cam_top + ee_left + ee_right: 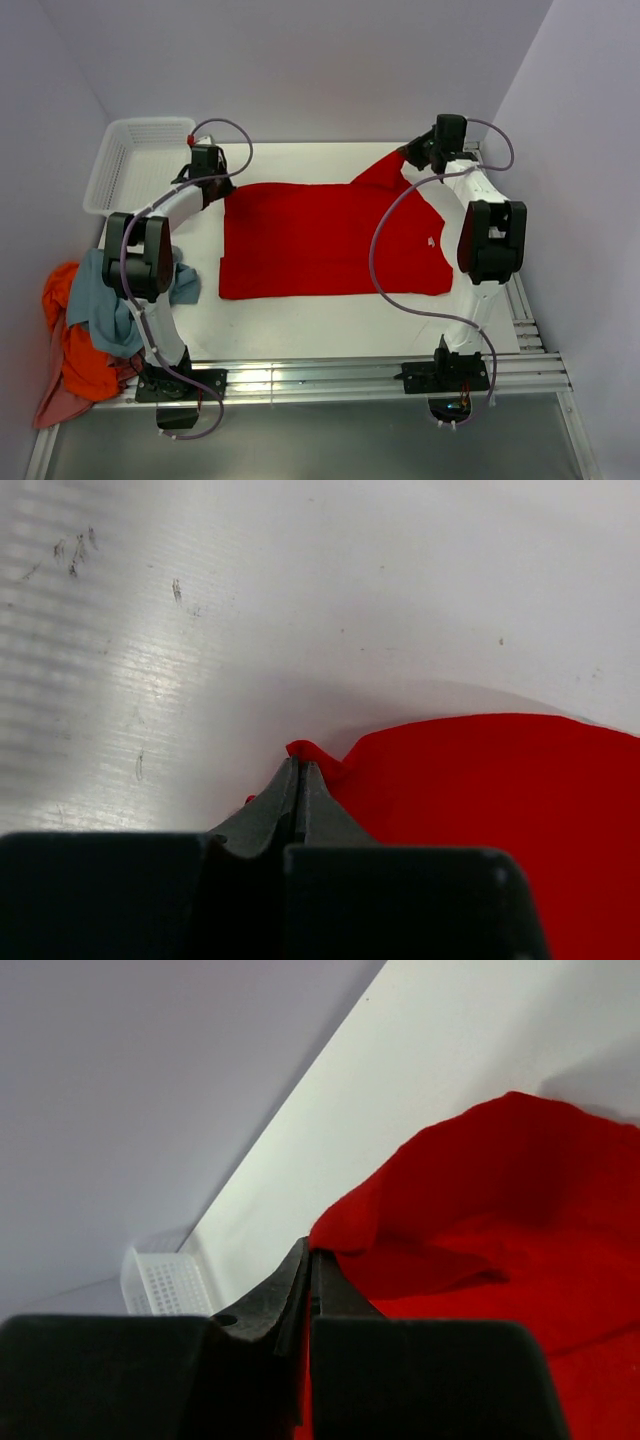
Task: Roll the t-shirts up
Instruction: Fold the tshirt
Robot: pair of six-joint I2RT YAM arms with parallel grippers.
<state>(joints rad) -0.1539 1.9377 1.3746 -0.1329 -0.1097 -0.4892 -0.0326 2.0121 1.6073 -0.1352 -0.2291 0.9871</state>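
Red t-shirt (320,240): spread flat in the middle of the table (300,325), near hem straight, open surface along it.
Left gripper (298,768): fingers pressed together on the shirt's far-left corner.
Right gripper (308,1252): fingers clamped on the raised far-right sleeve edge.
Basket (135,165): far-left corner.
Blue-grey, orange and pinkish t-shirts (95,320): heaped over the near-left table edge.

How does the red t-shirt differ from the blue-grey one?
The red t-shirt lies spread flat in the middle of the table; the blue-grey t-shirt is crumpled in a heap at its left edge. The red one is pinched along its far side by the left hand and right hand, both shut; no hand holds the blue-grey one. The red one lies alone; the blue-grey one drapes over an orange t-shirt. Both are unrolled.
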